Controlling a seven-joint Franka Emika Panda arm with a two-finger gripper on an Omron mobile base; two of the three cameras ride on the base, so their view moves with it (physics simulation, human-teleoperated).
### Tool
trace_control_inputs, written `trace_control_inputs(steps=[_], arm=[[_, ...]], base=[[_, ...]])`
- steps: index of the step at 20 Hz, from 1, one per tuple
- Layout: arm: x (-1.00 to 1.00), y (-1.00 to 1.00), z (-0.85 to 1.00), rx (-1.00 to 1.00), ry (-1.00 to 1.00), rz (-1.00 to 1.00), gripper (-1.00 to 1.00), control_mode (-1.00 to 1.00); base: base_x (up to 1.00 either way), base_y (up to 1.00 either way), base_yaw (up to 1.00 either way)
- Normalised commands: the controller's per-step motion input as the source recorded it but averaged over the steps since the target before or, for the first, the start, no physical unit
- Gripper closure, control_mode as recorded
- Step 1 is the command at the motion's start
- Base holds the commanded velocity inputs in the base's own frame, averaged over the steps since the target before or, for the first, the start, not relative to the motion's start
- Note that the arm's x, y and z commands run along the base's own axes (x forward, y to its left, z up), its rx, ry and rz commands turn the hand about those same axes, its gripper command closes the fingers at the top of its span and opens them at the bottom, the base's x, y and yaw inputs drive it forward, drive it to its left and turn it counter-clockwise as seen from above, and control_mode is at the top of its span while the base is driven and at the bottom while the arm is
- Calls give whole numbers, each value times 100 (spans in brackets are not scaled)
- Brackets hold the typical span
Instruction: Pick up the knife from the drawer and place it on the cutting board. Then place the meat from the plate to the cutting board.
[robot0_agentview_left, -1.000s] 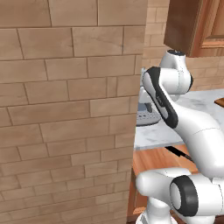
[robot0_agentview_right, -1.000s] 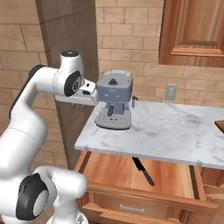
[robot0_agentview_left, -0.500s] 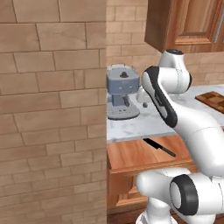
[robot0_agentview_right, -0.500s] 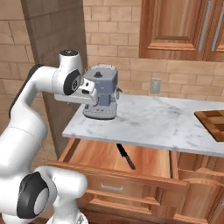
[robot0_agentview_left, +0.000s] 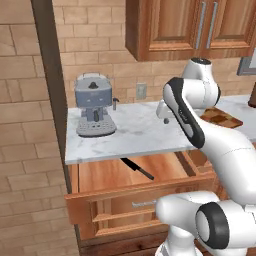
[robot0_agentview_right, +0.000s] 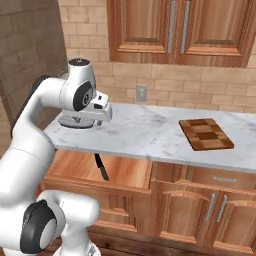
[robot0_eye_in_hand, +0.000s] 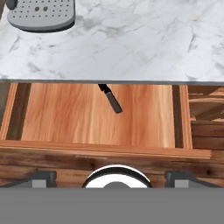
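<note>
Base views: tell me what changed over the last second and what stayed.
The base drove sideways along the counter, so both views slid off the brick wall; the cutting board has come into sight. The gripper stands with its jaws open. The knife lies as before in the open drawer, handle outward, and the coffee machine stands unmoved on the counter.

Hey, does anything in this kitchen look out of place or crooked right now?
Nothing looks spilled or damaged. The drawer stands pulled open, and the knife lies askew in it, its far end tucked under the counter edge. The cutting board sits slightly turned on the counter.
</note>
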Motion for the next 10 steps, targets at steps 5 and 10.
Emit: trace_control_inputs(steps=[5,10], arm=[[0,0,0,0,0,0,-100,100],[0,0,0,0,0,0,-100,100]], base=[[0,-79,10],[6,-68,19]])
